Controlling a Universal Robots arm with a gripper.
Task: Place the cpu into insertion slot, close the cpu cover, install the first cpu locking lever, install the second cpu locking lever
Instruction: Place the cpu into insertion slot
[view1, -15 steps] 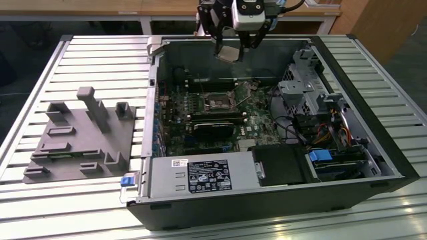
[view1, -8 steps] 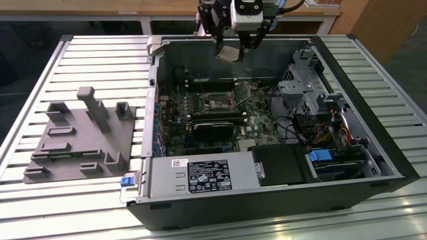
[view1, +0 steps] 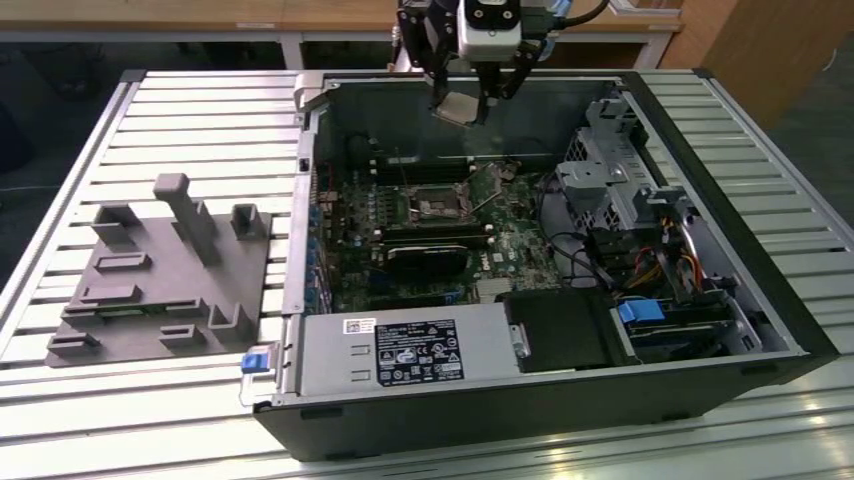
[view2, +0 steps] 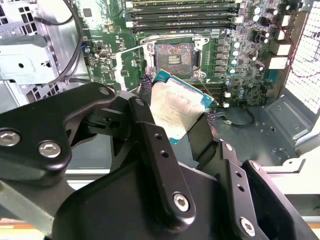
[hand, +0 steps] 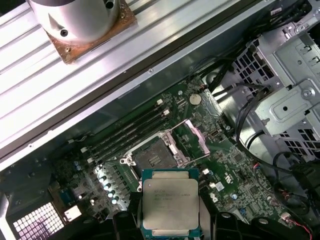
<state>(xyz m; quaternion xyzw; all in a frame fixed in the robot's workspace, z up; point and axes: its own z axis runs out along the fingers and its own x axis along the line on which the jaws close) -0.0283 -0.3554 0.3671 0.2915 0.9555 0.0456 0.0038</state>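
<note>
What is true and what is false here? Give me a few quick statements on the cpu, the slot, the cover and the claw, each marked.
1. The claw holds the cpu above the open computer case. True.
2. The cpu already sits in the insertion slot. False: the slot is empty, its dark centre exposed in both wrist views.
3. The cpu cover is shut over the slot. False: it is swung open, at the slot's edge.
4. A grey fixture block lies on the slatted table, to the exterior view's left of the case. True.
</note>
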